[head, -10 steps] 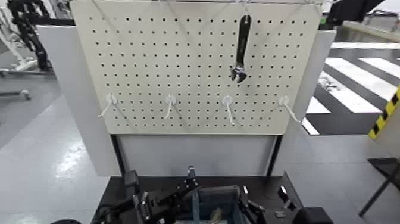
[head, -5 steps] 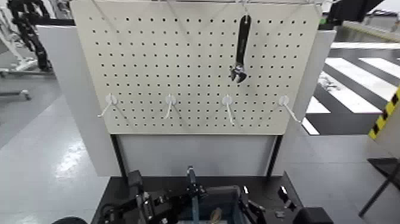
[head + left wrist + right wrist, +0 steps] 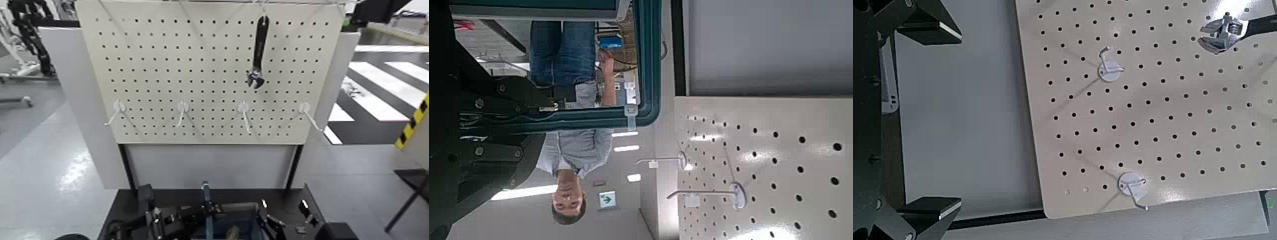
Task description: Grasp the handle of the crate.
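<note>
Left pincer point(image 3: 205, 209) lines up beside upright handle point(image 3: 205, 195) above crate point(image 3: 237, 214); it has closed.

Matte black robot arms with blocky, angular housings. The left gripper point(image 3: 203, 210) shows black links and small round screws; the right gripper point(image 3: 915, 120) has dark wedge-shaped fingertips point(image 3: 931, 22).

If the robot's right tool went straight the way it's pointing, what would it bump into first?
Most likely the plain white panel just below the pegboard. The right tool, fingers open, faces that panel, and nothing shows in between, though depth is hard to judge.
</note>
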Robot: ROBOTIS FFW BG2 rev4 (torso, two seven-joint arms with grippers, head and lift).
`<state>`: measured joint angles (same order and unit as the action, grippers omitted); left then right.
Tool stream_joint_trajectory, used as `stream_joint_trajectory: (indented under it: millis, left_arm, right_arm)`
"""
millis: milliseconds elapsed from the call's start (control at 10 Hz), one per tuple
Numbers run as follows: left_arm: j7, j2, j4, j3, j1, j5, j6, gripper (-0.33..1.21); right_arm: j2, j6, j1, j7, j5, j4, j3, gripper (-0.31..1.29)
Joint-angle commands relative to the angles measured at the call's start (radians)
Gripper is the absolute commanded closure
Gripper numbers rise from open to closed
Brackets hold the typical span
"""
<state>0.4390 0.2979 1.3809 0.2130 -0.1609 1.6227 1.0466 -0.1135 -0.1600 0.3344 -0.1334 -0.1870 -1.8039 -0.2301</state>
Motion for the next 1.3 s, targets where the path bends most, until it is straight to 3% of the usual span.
stream_joint_trajectory:
  millis: [100, 700, 1300]
  left_arm:
    - [-0.006, 0.015, 0.102, -0.026, 0.027, 0.000, 0.023, 1.18]
    - [-0.118, -0.002, 0.263, -0.030, 0.144, 0.147, 0.016, 1.18]
    - [-0.112, -0.003, 0.257, -0.030, 0.146, 0.154, 0.018, 1.18]
  right_arm:
    - [0.002, 0.004, 0.000, 0.000, 0.000, -0.002, 0.000, 0.15]
    - [0.005, 0.000, 0.002, -0.008, 0.044, -0.011, 0.003, 0.15]
    - [0.006, 0.004, 0.002, -0.012, 0.054, -0.014, 0.002, 0.15]
